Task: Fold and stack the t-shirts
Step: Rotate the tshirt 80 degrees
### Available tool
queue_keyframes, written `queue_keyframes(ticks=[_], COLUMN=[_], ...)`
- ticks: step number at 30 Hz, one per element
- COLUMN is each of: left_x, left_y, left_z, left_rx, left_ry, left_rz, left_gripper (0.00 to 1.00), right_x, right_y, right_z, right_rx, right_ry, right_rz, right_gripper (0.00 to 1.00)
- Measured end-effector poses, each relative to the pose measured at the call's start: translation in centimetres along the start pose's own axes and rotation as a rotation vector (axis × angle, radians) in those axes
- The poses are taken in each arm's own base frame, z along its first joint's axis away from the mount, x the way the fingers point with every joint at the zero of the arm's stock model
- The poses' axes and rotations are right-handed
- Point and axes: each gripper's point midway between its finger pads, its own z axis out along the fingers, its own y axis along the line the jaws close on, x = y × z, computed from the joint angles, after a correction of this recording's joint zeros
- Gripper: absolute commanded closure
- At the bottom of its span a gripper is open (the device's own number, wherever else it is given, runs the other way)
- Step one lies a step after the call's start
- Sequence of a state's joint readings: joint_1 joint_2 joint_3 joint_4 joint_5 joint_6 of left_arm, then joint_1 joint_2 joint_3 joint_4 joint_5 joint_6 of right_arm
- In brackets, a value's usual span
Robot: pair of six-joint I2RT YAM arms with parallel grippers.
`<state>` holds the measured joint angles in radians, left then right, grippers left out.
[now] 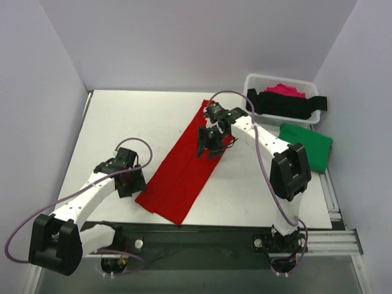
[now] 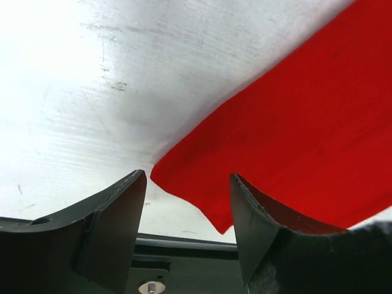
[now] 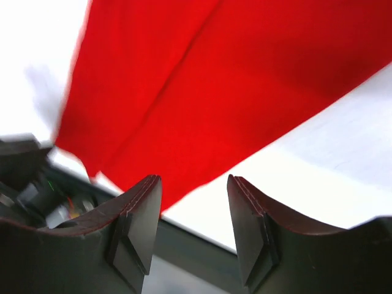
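From where I stand, the left arm (image 1: 92,193) lies low, its forearm stretched forward and to the right, the wrist bent so that the left gripper (image 1: 130,182) points downward. Its two dark fingers (image 2: 116,214) stand apart with nothing pinched between them. The right arm (image 1: 288,171) climbs to a raised elbow, then reaches away and leftward. The right gripper (image 1: 210,144) hangs tilted downward at its end, fingers (image 3: 138,214) likewise parted and holding nothing.

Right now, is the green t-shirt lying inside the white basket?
No, the green t-shirt lies folded on the table beside the basket.
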<state>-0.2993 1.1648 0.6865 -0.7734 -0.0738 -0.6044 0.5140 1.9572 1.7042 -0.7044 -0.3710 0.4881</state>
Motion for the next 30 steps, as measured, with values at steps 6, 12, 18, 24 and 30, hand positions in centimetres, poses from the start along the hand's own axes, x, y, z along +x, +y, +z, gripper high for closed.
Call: queue_keyframes(ticks=[6, 12, 18, 24, 30], left_x=[-0.6, -0.6, -0.9, 0.0, 0.9], left_y=[0.0, 0.0, -0.1, -1.6, -2.6], left_z=[-1.2, -1.0, -0.7, -1.1, -1.5], left_rx=[0.035, 0.038, 0.056, 0.087, 0.082], left_ry=[-0.06, -0.045, -0.049, -0.056, -0.09], left_rz=[-0.054, -0.062, -0.066, 0.023, 0.135], left_gripper=[0.33, 0.33, 0.33, 0.3, 0.26], right_x=[14.3, 22.1, 24.0, 26.3, 28.8], right_y=[2.6, 2.1, 5.3, 9.4, 9.9], right_z=[2.8, 3.4, 4.4, 6.6, 8.9], right_rx=[0.008, 0.049, 0.023, 0.011, 0.083], right_ry=[0.215, 0.281, 0.18, 0.099, 0.079], right_rz=[-0.113, -0.14, -0.137, -0.121, -0.084], right_gripper=[0.53, 0.53, 0.54, 0.59, 0.61])
